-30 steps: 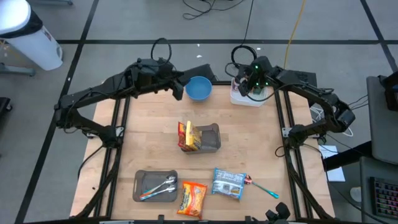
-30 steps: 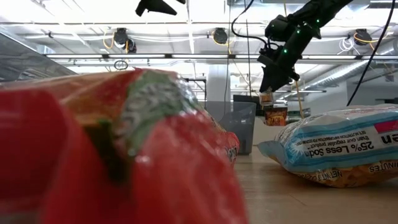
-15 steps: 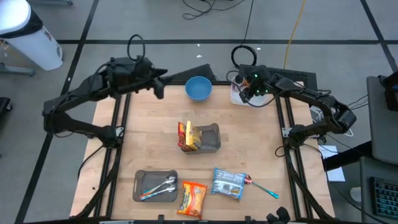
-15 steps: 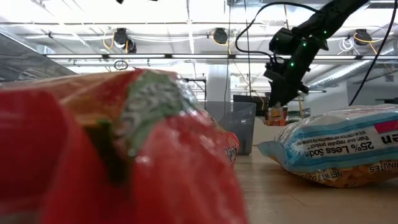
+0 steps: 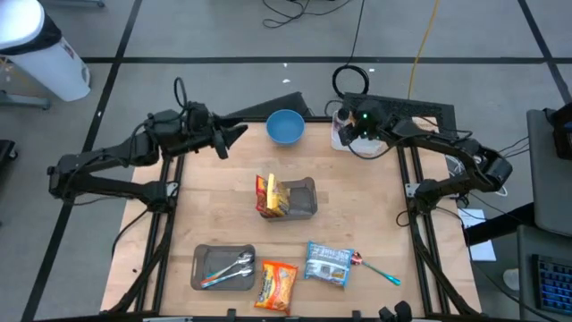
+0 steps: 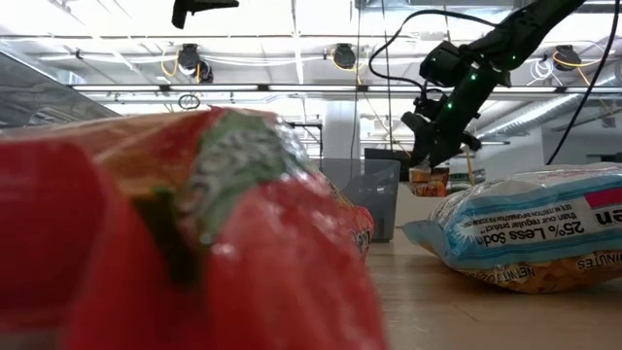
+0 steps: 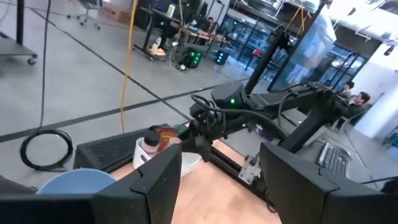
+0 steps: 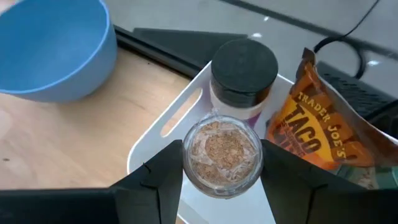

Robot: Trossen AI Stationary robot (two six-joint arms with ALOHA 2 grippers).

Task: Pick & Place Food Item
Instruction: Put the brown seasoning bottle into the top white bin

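Right tool (image 8: 221, 163) astride spice jar (image 8: 222, 152) — white tray (image 8: 163, 140)

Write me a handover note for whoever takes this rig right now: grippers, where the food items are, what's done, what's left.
Right gripper: over the white tray at the table's far right corner, fingers either side of a jar, holding it up above the tray.
Left gripper: open, empty, hovering over the far left of the table beside the blue bowl.
In the tray: a black-lidded jar and a taco bag.
Mid-table: grey basket with a yellow-red packet leaning on it.
Near edge: orange snack bag, blue bag.
Done: jar gripped and lifted.
Left: lower it into the tray and let go.
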